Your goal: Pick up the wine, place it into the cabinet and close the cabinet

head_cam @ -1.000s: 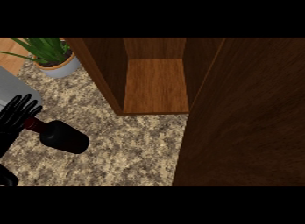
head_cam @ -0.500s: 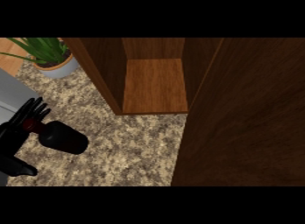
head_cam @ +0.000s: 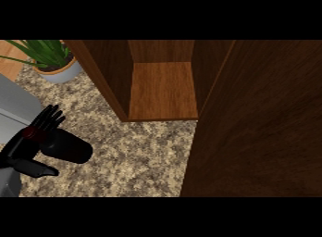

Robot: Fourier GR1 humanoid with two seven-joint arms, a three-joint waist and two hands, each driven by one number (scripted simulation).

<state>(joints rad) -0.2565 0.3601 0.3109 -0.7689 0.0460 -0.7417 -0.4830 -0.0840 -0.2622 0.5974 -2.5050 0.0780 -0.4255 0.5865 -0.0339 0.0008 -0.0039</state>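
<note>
The wine bottle (head_cam: pixel 69 147) is dark with a red top (head_cam: pixel 33 134) and stands on the speckled counter at the lower left, seen from above. My left hand (head_cam: pixel 19 151) is against its left side. The fingers (head_cam: pixel 49 117) stretch straight past the bottle's far side, and the thumb (head_cam: pixel 39 171) reaches along its near side, so the bottle sits between them. The open wooden cabinet (head_cam: pixel 162 90) shows a bare shelf at the upper middle. Its open door (head_cam: pixel 266 120) fills the right side. My right hand does not show.
A potted green plant (head_cam: pixel 53 59) stands at the upper left, close to the cabinet's left wall (head_cam: pixel 102 76). A grey slab (head_cam: pixel 7 109) lies along the left edge, behind my hand. Speckled counter (head_cam: pixel 136 157) lies between bottle and door.
My left hand has slid right and lower, from beside the bottle's top to around its left side. The thumb now shows below the bottle. The bottle has hardly moved.
</note>
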